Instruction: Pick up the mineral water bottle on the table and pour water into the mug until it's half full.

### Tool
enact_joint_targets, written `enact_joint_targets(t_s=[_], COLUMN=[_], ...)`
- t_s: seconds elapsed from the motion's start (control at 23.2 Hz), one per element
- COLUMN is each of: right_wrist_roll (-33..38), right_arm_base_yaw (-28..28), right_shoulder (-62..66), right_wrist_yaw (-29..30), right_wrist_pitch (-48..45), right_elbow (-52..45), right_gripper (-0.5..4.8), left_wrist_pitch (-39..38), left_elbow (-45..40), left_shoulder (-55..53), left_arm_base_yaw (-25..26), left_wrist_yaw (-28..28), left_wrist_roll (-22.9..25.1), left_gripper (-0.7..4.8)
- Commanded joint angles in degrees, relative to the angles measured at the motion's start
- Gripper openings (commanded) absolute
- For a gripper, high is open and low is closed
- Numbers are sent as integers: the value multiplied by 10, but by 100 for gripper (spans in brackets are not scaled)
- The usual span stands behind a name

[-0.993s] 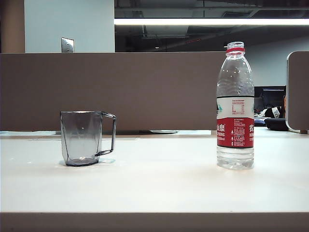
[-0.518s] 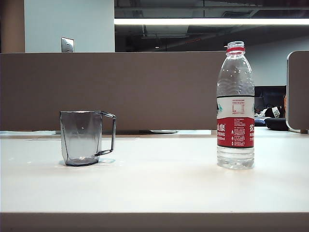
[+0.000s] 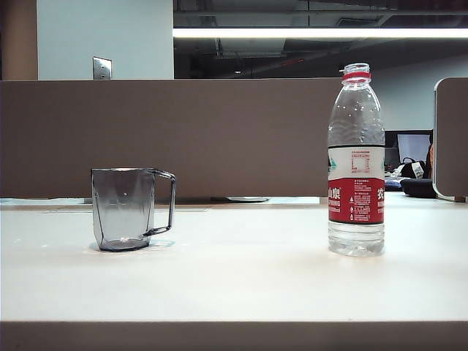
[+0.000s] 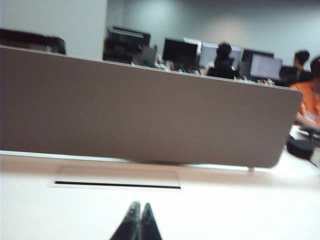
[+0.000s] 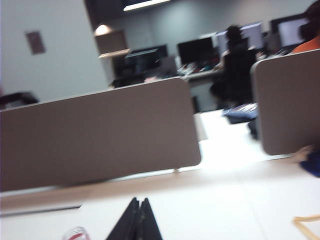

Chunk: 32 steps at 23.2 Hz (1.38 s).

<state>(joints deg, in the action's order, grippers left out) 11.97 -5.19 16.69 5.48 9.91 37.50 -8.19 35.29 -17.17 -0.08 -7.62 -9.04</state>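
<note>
A tall clear plastic mineral water bottle (image 3: 356,161) with a red neck ring and no cap is seen upright on the right of the wide flat white table (image 3: 234,281) in the exterior view. A red-and-white label is wrapped round its middle; white Chinese characters and small print are visible on the red band, and a small printed panel on the white band, none of it sharp enough to be read. Clear water (image 3: 356,238) is seen through the bottom, below the label.

A small transparent smoky-grey plastic mug (image 3: 130,209) with faceted sides, a tapered base and a thin angular handle turned toward the bottle is seen upright on the left of the table, well apart from the bottle. No liquid can be made out inside it.

Compared with the earlier exterior pictures, bottle and mug are found in the same places; only a monitor behind the grey-brown desk partition (image 3: 183,135) appears brighter.

Neither arm is seen in the exterior view. The left gripper (image 4: 136,207) is noted in its wrist view with black fingertips pressed together, nothing between them, above the table and facing the partition. The right gripper (image 5: 138,202) is likewise closed on nothing; the bottle's red-ringed neck (image 5: 76,233) is seen just beside it, blurred.
</note>
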Motion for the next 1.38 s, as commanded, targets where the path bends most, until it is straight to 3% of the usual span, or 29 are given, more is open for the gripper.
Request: enact_joint_targets(t_s=[0.04,0.13,0.39,0.56,0.69,0.73,0.91,0.99,1.08,1.21,1.25,1.38], right_wrist_roll=[-2,-2,-57,-141,-150,-150,-150,-150,-150,-150,-150,-150], right_arm_base_yaw=[0,2,64,149,203,223,234,234,236,237,237,238], right_shoulder=[82,146,192,222,238,247,256,257,256,256,256,256], right_wrist_yaw=[65,101,87,38,-3,-42,-75,-75,-74,-57,-53,-54], right_wrist_pitch=[-7,14,46,80,105,114,140,160,183,206,210,207], right_elbow=[51,90,106,106,105,105,105,105,105,104,101,77], right_gripper=[-5,-5,-5,-5,-5,-5,-5,60,292,445,479,479], left_wrist_pitch=[5,-8,-33,-53,-97,-122,-211,-230,-277,-295,-296,-290], left_elbow=[43,64,74,78,94,104,148,169,197,203,203,203], left_shoulder=[-58,-83,-121,-151,-173,-178,-197,-197,-202,-200,-198,-197], left_arm_base_yaw=[-16,-67,-158,-165,-172,-172,-172,-172,-172,-172,-172,-172], left_wrist_yaw=[-57,-55,-25,-33,-47,-47,-55,-55,-73,-85,-89,-93], left_wrist_roll=[26,58,58,56,57,63,71,71,71,71,71,71], left_gripper=[-5,-5,-5,-5,-5,-5,-5,-5,-5,-5,-5,-5])
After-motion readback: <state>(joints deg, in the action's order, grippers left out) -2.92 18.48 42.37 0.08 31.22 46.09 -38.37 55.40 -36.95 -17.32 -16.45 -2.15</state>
